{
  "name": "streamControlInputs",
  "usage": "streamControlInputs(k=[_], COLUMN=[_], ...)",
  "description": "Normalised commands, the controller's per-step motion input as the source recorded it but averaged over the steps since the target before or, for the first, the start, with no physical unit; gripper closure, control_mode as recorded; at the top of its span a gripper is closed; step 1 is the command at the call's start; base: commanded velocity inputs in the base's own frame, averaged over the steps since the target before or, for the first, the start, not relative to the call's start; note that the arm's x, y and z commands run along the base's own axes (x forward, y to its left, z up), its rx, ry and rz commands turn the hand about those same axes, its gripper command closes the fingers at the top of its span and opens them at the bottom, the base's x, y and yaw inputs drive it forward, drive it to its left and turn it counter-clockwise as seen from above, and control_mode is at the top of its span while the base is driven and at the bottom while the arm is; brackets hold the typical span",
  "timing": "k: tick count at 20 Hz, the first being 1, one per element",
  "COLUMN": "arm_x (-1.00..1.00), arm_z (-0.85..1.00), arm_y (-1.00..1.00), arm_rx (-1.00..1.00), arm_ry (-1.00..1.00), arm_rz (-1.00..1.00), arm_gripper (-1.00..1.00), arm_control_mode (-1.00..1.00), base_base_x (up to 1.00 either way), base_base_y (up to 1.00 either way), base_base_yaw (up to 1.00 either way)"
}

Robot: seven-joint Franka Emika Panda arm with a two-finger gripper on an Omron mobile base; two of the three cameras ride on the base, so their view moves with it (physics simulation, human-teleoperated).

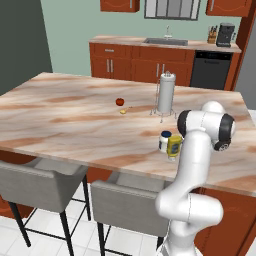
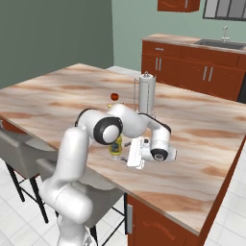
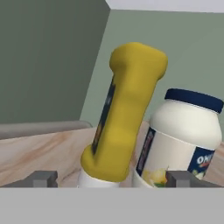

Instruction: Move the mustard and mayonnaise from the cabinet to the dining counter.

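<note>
The yellow mustard (image 1: 174,146) bottle and the white mayonnaise (image 1: 164,140) jar with a blue lid stand side by side on the marble dining counter (image 1: 65,115), near its front edge. In the hand view the mustard (image 3: 127,109) rises close up, leaning in the picture, and the mayonnaise (image 3: 181,140) is right beside it. My gripper (image 3: 113,179) is open, with one fingertip in front of the mayonnaise and the other to the left of the mustard and not pressing on it. From the right base view the gripper (image 2: 126,154) lies level over the counter and points at the mustard (image 2: 115,147). Cabinets are in view at the far wall.
A tall paper-towel roll (image 1: 166,94) on a wire stand is just behind the two containers. A red fruit (image 1: 120,102) and a small yellow fruit (image 1: 123,111) lie mid-counter. Two grey stools (image 1: 35,185) sit under the front edge. A back counter with a sink (image 1: 165,41) lines the far wall.
</note>
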Motion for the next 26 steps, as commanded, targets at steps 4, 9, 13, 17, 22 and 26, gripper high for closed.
streamControlInputs(k=[4, 9, 13, 17, 22, 26], arm_x=[0.0, -0.18, -0.31, -0.31, -0.33, -0.44], arm_z=[0.01, 0.18, 0.35, 0.42, 0.54, 0.55], arm_y=[-0.23, -0.07, 0.0, 0.0, 0.0, -0.01], arm_rx=[0.0, 0.0, 0.0, 0.0, -0.01, -0.01], arm_ry=[0.0, 0.0, 0.01, 0.04, 0.15, 0.23], arm_rz=[0.0, -0.11, -0.2, -0.14, -0.02, 0.0], arm_gripper=[-1.0, -1.0, -1.0, -1.0, -1.0, -1.0], arm_control_mode=[-1.0, -1.0, -1.0, -1.0, -1.0, -1.0], base_base_x=[0.0, 0.0, 0.0, 0.0, 0.0, 0.0], base_base_y=[0.0, 0.0, 0.0, 0.0, 0.0, 0.0], base_base_yaw=[0.0, 0.0, 0.0, 0.0, 0.0, 0.0])
